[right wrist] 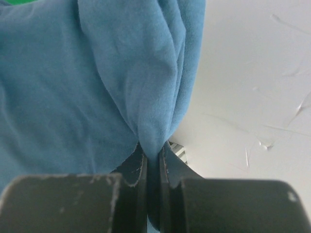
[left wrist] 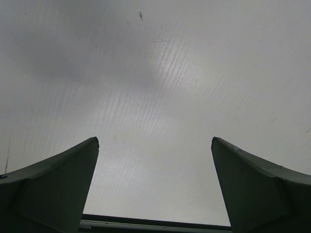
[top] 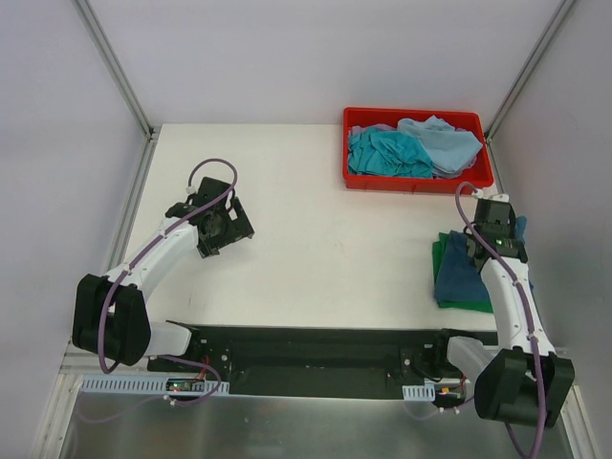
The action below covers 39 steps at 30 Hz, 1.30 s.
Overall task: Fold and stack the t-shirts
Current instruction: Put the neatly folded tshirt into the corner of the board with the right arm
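A dark teal-blue t-shirt lies folded on a bright green t-shirt at the table's right edge. My right gripper is shut on a pinched fold of the blue t-shirt at its far right corner; a sliver of the green t-shirt shows at the top left of the right wrist view. A turquoise t-shirt and a pale blue t-shirt lie crumpled in the red bin. My left gripper is open and empty over the bare table, its fingers wide apart.
The red bin stands at the back right of the white table. Metal frame posts rise at the back corners. The black base rail runs along the near edge.
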Motion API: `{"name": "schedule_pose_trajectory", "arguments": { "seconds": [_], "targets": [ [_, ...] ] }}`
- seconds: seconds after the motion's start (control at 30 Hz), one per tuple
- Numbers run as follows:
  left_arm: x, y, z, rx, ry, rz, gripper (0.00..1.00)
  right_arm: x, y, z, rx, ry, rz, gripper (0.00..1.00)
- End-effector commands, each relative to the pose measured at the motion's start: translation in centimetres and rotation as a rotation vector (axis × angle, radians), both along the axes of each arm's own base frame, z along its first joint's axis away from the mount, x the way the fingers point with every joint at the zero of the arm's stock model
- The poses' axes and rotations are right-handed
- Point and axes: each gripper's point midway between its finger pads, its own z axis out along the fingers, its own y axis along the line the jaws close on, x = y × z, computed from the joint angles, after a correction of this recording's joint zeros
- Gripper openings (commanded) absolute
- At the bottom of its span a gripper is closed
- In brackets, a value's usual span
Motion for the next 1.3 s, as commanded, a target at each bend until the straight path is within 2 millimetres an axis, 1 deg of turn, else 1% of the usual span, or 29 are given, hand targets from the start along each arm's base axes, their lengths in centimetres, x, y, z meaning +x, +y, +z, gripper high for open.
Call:
{"name": "schedule_pose_trajectory", "arguments": {
  "seconds": [0.0,0.07,0.2,0.27,0.33,0.37,0.47,0.53,0.6,0.73,0.9,1.0,1.03,1.1,1.13,1.17,1.2,1.27],
  "targets": [
    [1.0,0.6,1.3,0.009,-0.05,0.018,0.99,2.1,0.5,2.4,0.024,-0.169,0.066,0.0],
    [0.9,0.5,1.3,0.007,-0.049,0.016,0.99,2.2,1.6,3.9,0.06,-0.277,0.122,0.0],
    [1.0,0.5,1.3,0.007,-0.048,0.013,0.99,2.7,5.7,6.2,0.199,-0.434,0.332,0.0],
    [1.1,0.3,1.4,0.0,-0.05,0.01,0.99,2.6,7.2,6.8,0.251,-0.459,0.405,0.0],
    [1.1,0.3,1.4,-0.001,-0.053,0.005,0.99,2.3,7.8,6.7,0.271,-0.437,0.433,0.0],
    [1.1,0.4,1.4,0.0,-0.053,0.007,0.99,2.3,7.6,6.6,0.268,-0.422,0.426,0.0],
    [1.1,0.4,1.4,0.002,-0.055,0.01,0.99,2.3,6.2,5.4,0.231,-0.342,0.361,0.0],
    [1.1,0.4,1.5,0.001,-0.058,0.007,0.99,2.2,4.8,4.9,0.182,-0.284,0.302,0.0],
    [1.1,0.4,1.4,0.003,-0.057,0.009,0.99,3.0,3.9,4.2,0.145,-0.239,0.287,0.0],
    [1.0,0.4,1.3,0.002,-0.054,0.008,0.99,4.6,1.2,2.6,0.076,-0.178,0.202,0.0],
    [0.9,0.6,1.4,0.009,-0.059,0.014,0.99,5.5,-1.5,1.2,0.037,-0.176,0.107,0.0],
    [0.9,0.7,1.2,0.014,-0.055,0.014,0.99,5.5,-2.4,0.2,0.046,-0.167,0.077,0.01],
    [0.9,0.7,1.2,0.012,-0.055,0.015,0.99,5.4,-2.6,-0.2,0.051,-0.16,0.066,0.07],
    [0.9,0.6,1.2,0.01,-0.053,0.015,0.99,5.2,-3.1,-0.5,0.038,-0.143,0.034,0.28],
    [1.0,0.6,1.3,0.01,-0.054,0.015,0.99,5.0,-3.5,-0.3,0.022,-0.155,-0.003,0.52],
    [1.0,0.6,1.3,0.01,-0.056,0.014,0.99,4.7,-4.2,0.4,-0.015,-0.171,-0.054,0.96],
    [1.0,0.6,1.3,0.01,-0.055,0.014,0.99,4.3,-4.9,1.1,-0.05,-0.187,-0.104,0.96],
    [1.0,0.7,1.4,0.011,-0.06,0.019,0.99,4.3,-5.4,2.7,-0.077,-0.231,-0.149,0.96]
  ]
}}
